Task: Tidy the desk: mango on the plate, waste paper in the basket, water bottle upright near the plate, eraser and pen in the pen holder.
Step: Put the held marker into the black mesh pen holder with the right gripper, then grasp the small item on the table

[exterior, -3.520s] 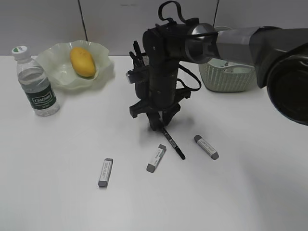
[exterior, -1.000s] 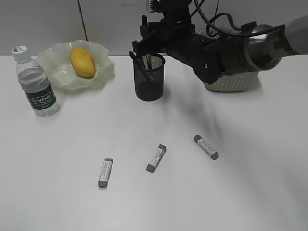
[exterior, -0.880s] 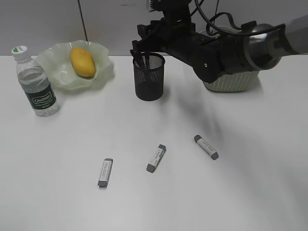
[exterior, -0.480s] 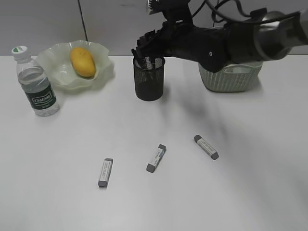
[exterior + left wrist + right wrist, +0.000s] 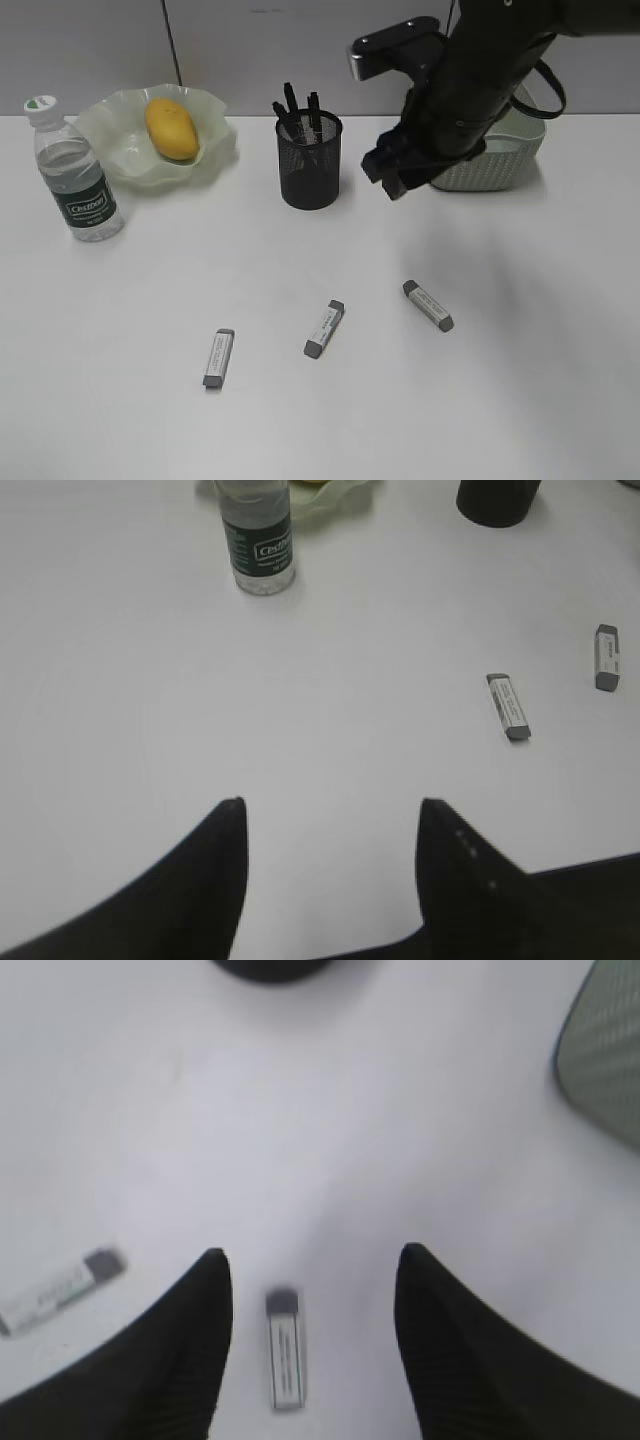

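The yellow mango (image 5: pixel 172 128) lies on the pale green plate (image 5: pixel 118 155). The water bottle (image 5: pixel 75 175) stands upright left of the plate. The black mesh pen holder (image 5: pixel 310 165) holds several pens (image 5: pixel 300 105). Three grey-white erasers (image 5: pixel 218 357) (image 5: pixel 324 328) (image 5: pixel 428 305) lie on the desk (image 5: pixel 520 380). My right gripper (image 5: pixel 392 180) is open and empty above the desk, with one eraser (image 5: pixel 285 1350) below, between its fingers (image 5: pixel 190 1340). My left gripper (image 5: pixel 330 805) is open and empty over bare desk. The waste paper is out of view.
The pale green basket (image 5: pixel 495 160) stands at the back right, partly behind my right arm; it also shows in the right wrist view (image 5: pixel 605 1050). The left wrist view shows the bottle (image 5: pixel 258 535) and two erasers (image 5: pixel 508 706) (image 5: pixel 606 657) ahead.
My right gripper took a pen from the desk to the pen holder, let it go there, then swung right and forward. It now hangs open over the rightmost eraser.
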You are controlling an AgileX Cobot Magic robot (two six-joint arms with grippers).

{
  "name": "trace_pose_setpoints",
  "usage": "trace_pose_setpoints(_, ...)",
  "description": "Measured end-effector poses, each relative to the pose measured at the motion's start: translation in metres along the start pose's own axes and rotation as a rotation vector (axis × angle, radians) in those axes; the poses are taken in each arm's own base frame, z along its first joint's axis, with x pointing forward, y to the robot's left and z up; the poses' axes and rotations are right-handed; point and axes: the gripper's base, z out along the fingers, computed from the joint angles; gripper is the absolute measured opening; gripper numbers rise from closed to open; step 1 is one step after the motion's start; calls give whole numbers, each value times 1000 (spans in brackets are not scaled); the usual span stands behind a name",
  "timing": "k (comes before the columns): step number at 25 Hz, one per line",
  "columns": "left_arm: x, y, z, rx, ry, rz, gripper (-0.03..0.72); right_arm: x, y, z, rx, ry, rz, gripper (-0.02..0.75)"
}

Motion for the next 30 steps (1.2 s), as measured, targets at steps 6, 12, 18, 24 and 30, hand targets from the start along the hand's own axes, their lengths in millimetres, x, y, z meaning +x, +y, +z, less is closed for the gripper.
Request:
trace_pose_setpoints(6, 0, 0, 0, 0, 0, 0, 411, 19, -2, -33, 1, 173, -31, 426)
trace_pose_setpoints(12, 0, 0, 0, 0, 0, 0, 410, 45, -2, -84, -10, 129, -31, 433)
trace_pose_setpoints(18, 0, 0, 0, 0, 0, 0, 411, 103, -13, -113, -44, 109, 76, 512)
trace_pose_setpoints(24, 0, 0, 0, 0, 0, 0, 411, 167, -41, -134, 11, 52, 283, 521)
trace_pose_setpoints(30, 0, 0, 0, 0, 0, 0, 411, 219, -36, -157, 82, -70, 421, 522)
